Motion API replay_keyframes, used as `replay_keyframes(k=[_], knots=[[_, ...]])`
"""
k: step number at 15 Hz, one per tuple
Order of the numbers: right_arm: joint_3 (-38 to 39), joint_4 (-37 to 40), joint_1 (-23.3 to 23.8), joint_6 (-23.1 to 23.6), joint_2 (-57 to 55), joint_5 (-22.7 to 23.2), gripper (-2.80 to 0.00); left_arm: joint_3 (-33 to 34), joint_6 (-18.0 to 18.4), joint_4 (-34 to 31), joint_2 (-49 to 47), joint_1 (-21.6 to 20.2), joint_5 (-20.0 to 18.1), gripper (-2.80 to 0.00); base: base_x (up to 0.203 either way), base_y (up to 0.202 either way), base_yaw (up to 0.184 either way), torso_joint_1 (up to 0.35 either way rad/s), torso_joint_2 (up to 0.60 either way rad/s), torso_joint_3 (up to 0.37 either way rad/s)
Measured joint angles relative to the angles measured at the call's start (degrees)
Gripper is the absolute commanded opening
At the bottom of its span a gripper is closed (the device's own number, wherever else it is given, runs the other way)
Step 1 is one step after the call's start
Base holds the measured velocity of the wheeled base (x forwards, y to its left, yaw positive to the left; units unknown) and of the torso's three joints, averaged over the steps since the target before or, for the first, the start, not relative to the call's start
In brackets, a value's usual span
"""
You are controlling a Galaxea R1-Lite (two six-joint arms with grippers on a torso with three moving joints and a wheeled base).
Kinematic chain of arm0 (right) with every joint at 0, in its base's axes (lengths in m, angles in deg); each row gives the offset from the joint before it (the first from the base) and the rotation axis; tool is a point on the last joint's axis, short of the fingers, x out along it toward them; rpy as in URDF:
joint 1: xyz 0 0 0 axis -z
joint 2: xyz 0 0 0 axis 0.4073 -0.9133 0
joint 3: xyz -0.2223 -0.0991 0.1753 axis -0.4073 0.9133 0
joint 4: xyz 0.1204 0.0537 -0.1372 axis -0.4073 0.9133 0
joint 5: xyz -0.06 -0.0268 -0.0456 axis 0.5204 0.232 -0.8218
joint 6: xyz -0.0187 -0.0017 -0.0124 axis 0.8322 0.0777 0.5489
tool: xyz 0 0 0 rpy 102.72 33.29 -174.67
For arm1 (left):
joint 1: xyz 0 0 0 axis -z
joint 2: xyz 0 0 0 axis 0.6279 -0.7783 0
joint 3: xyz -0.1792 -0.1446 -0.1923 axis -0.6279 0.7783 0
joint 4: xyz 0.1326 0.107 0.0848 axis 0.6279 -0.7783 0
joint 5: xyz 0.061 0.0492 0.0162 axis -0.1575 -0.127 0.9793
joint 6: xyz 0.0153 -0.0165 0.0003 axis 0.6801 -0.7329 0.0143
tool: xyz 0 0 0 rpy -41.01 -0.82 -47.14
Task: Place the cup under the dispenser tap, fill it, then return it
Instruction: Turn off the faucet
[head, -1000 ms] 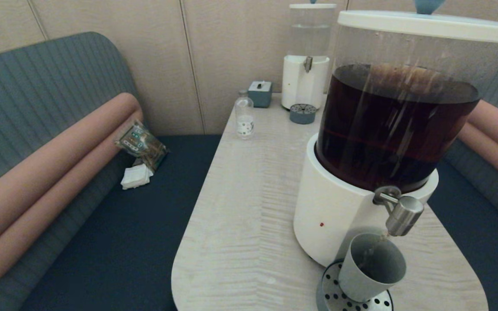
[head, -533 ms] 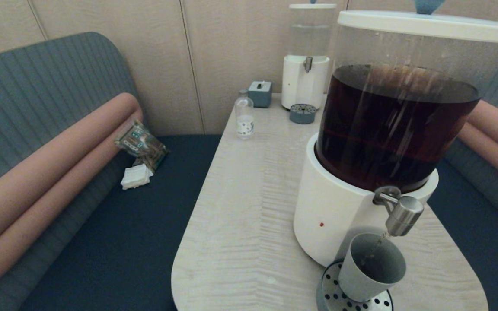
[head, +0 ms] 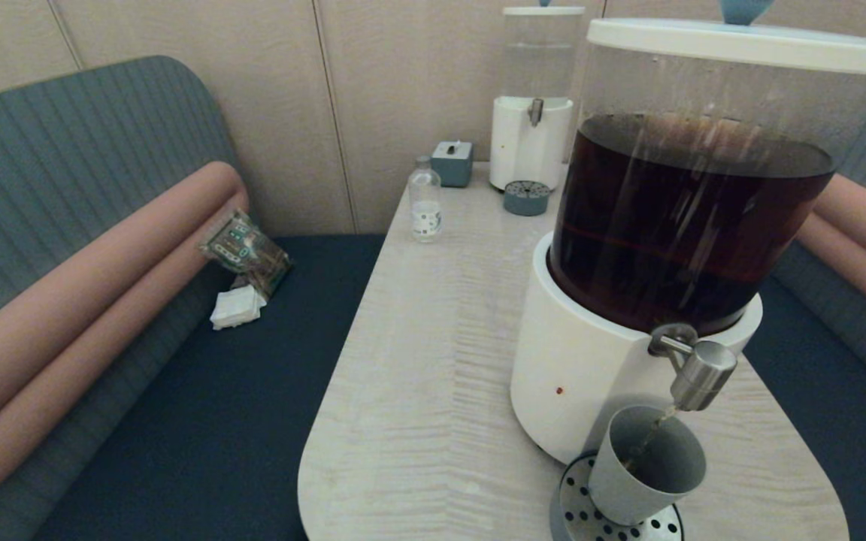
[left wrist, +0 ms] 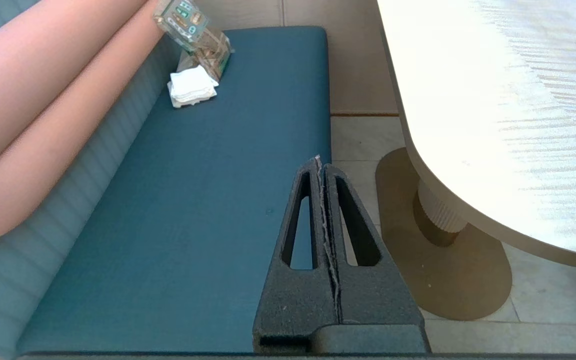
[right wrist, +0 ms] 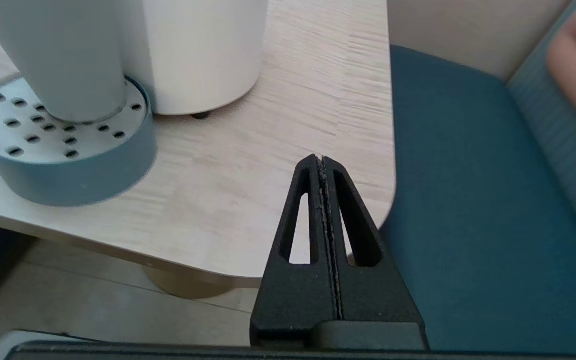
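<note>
The grey cup [head: 643, 469] stands on the perforated drip tray [head: 582, 518] right under the steel dispenser tap [head: 700, 376]. A thin brown stream runs from the tap into the cup. In the right wrist view the cup [right wrist: 63, 55] rests on the drip tray [right wrist: 68, 150], and my right gripper [right wrist: 321, 159] is shut and empty over the table's near corner, off to the cup's side. My left gripper [left wrist: 319, 161] is shut and empty, held low over the blue bench beside the table. Neither arm shows in the head view.
The big dispenser [head: 628, 300] with dark liquid fills the table's [head: 418, 391] right side. At the far end stand a smaller clear-liquid dispenser [head: 534, 105], a small bottle [head: 425, 199] and a grey box [head: 452, 161]. A packet [head: 245, 252] and napkins [head: 236, 306] lie on the left bench.
The stream keeps pouring into the cup. The cup and both arms have not moved.
</note>
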Motion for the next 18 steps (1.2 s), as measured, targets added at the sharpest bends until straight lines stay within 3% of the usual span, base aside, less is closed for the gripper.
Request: replay_keyframes(k=[16, 18], knots=[[0.02, -0.03, 0.00, -1.34, 0.00, -0.28, -2.80, 0.02, 0.04, -0.02, 0.00, 0.00, -0.01, -2.80, 0.000, 0.000, 0.000, 0.000, 0.00, 0.000], [0.02, -0.05, 0.00, -1.32, 0.00, -0.29, -2.80, -0.09, 1.61, -0.23, 0.00, 0.00, 0.01, -2.80, 0.000, 0.000, 0.000, 0.000, 0.00, 0.000]])
